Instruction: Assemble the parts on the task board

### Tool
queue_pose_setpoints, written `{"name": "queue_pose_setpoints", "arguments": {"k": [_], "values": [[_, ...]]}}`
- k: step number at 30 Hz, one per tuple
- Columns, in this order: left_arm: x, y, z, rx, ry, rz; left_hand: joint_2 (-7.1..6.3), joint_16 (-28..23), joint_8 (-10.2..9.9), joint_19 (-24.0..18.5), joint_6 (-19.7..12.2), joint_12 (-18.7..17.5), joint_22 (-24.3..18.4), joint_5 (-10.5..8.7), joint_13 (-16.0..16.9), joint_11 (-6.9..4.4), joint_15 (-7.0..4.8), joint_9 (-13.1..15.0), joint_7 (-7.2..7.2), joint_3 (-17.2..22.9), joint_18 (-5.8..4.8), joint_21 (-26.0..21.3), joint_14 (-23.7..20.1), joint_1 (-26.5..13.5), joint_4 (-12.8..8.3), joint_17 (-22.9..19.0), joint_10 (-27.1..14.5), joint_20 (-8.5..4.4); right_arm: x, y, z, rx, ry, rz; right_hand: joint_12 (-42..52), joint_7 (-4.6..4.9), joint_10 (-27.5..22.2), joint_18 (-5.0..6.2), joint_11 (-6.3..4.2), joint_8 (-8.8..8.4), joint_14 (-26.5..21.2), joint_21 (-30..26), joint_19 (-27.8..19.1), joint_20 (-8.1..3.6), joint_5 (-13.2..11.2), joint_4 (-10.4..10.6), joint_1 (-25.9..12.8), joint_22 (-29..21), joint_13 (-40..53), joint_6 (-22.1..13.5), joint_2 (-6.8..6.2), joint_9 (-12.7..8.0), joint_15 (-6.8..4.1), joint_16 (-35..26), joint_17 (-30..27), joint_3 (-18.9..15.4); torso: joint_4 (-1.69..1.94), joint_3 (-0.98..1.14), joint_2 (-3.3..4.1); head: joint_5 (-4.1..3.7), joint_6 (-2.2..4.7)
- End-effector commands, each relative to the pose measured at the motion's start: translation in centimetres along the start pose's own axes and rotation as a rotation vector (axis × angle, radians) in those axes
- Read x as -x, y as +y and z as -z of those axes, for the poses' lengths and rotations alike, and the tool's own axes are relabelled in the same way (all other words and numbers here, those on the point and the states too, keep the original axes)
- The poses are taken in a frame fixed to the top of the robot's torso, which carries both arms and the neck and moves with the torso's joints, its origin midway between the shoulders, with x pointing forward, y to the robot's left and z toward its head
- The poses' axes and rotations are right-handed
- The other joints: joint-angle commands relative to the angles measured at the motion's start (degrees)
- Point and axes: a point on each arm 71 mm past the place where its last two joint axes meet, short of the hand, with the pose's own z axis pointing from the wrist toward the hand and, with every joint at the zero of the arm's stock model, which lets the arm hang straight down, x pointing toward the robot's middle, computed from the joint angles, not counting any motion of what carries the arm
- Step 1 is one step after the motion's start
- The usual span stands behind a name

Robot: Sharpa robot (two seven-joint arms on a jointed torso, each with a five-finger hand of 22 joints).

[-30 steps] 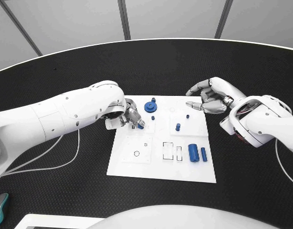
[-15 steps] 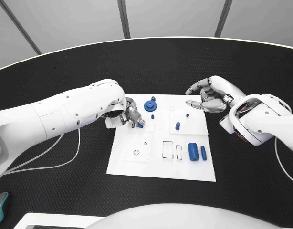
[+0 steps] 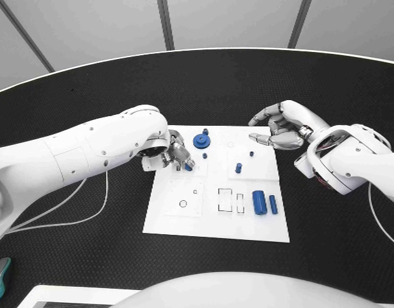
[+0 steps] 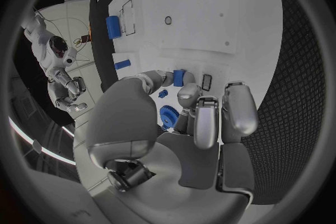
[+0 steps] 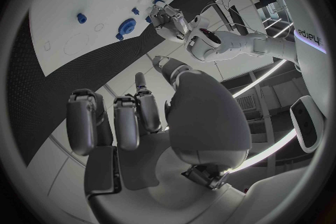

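Now the left robot hand (image 3: pixel 171 157) pinches a small blue part (image 4: pixel 179 77) between thumb and fingers, just over the far-left area of the white task board (image 3: pixel 192 221). Its other fingers curl beside it. The right robot hand (image 3: pixel 283 125) hovers at the board's far right corner, fingers loosely curled, holding nothing. On the board sit a blue gear (image 3: pixel 201 142), a small blue peg (image 3: pixel 239 168), and two blue cylinders (image 3: pixel 260 203) lying side by side. The board rests on the black desk (image 3: pixel 95 256).

White glossy arms; silver left hand (image 3: pixel 171 157), right hand (image 3: pixel 284 126).
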Motion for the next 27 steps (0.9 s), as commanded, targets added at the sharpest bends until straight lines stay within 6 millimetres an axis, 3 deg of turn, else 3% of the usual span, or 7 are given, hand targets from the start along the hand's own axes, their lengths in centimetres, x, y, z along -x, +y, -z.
{"name": "queue_pose_setpoints", "arguments": {"k": [1, 27], "values": [[0.04, -0.01, -0.03, 0.001, -0.001, 0.001, 0.34, -0.2, -0.4, 0.1, -0.1, 0.4, 0.0, 0.17, 0.0, -0.24, -0.39, 0.1, -0.39, 9.3, -0.86, 0.2, 5.2, 0.1, -9.8, 12.1, -0.1, -0.31, -0.01, 0.02, 0.00, 0.000, 0.001, 0.000, 0.2, 0.06, 0.0, 0.28, -0.35, 0.38, 4.9, -0.2, 2.8, -0.34, 0.3, 0.0, 0.5, 8.3, 5.9, 0.3, -0.23, -0.1, -0.40, -0.4, 10.4, 0.3, 0.06, -0.01, -0.02, -0.04, -0.03], [0.05, -0.51, -0.34, 0.008, 0.001, -0.001, 0.59, -0.1, -0.4, 0.1, -0.1, 0.1, 0.0, 0.08, -0.5, -0.22, -0.39, 0.1, -0.37, 9.3, -0.86, 0.2, 5.3, 0.0, -9.7, 12.4, -0.3, -0.32, -0.08, 0.05, -0.01, 0.000, 0.007, -0.001, 0.1, 0.07, -0.1, 0.29, -0.36, 0.41, 4.9, -0.3, 2.8, -0.36, 1.3, 0.0, 0.6, 8.3, 5.8, 0.3, -0.32, -0.2, -0.41, -0.4, 10.4, 0.5, 0.08, -0.06, -0.02, -0.27, -0.06]]}}
